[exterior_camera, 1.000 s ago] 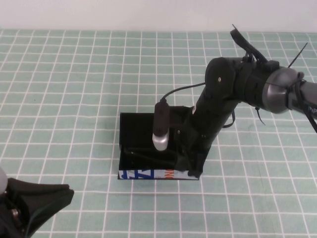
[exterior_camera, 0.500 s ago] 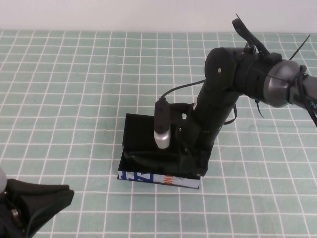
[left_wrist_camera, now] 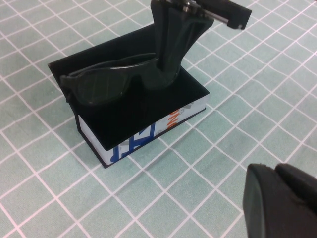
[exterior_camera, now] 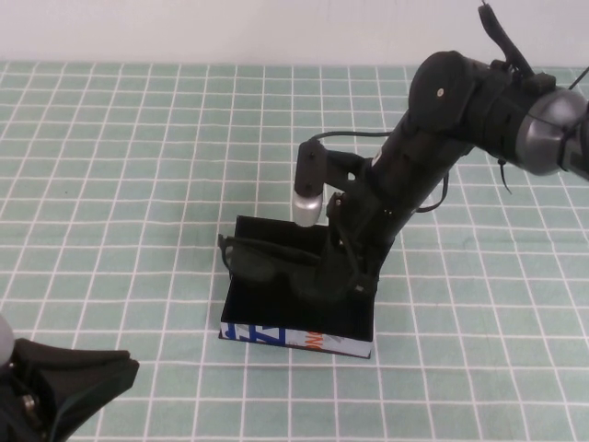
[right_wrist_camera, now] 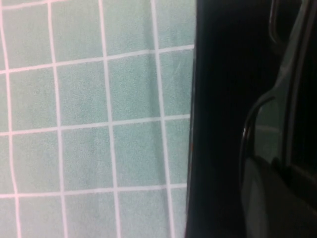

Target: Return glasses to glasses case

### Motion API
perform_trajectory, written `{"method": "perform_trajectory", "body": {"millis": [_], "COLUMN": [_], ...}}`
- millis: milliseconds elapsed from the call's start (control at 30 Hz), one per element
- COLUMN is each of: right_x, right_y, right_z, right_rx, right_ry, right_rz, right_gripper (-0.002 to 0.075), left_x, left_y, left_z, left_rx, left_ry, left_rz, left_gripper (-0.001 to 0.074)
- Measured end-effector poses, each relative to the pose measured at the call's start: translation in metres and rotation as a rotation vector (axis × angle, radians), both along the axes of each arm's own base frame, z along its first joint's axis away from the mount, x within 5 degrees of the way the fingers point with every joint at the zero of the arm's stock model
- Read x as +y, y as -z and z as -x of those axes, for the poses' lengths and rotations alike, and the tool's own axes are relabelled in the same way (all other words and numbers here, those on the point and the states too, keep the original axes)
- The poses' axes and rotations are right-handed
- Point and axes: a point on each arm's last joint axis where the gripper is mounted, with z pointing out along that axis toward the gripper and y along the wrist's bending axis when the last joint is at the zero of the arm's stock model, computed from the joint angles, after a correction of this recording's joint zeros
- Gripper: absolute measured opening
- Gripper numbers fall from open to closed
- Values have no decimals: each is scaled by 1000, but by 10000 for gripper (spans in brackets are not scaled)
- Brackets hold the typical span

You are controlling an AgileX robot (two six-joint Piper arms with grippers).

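The right gripper [exterior_camera: 348, 279] is closed tight on the glasses [exterior_camera: 267, 261], pinching them at the end nearest the right arm, so the frame hangs out sideways from the fingers like a lever. That one-ended hold seems chosen to leave the rest of the frame free to go down into the box. In the left wrist view the glasses [left_wrist_camera: 106, 87] sit above the open glasses case [left_wrist_camera: 143, 124], front lenses tilted slightly, one end reaching out to or just past the case wall on the side away from the right arm. They look not yet seated on the black floor of the case.

The glasses case [exterior_camera: 294, 337] lies near the middle of the checked green bench [exterior_camera: 120, 184], its printed white side turned toward the robot. Its walls are the only obstacle: the overhanging end would probably catch the rim unless the frame is shifted inward.

The left gripper [exterior_camera: 55, 391] rests at the bench's near left corner, well apart from the case; its fingers are closed.
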Motion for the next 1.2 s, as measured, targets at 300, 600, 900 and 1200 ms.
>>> {"method": "perform_trajectory", "body": {"millis": [300,600,900,1200], "right_x": [-3,-5,-11,-11], "right_y": [6,28,30,33], "right_z": [-4,7,4,6], "right_rx": [35,130,138,168], "right_ry": [34,28,42,115], "right_rz": [-11,-18,-37,38], "right_gripper": [-4,-4,-4,-4], "left_x": [0,0,0,0], "left_y": [0,-1,-2,-2], "left_z": [0,-1,-2,-3], "left_rx": [6,-6,-12,-11], "left_ry": [-3,-16,-32,-35], "left_rz": [4,13,29,32], "left_gripper": [-2,-2,-2,-2]}}
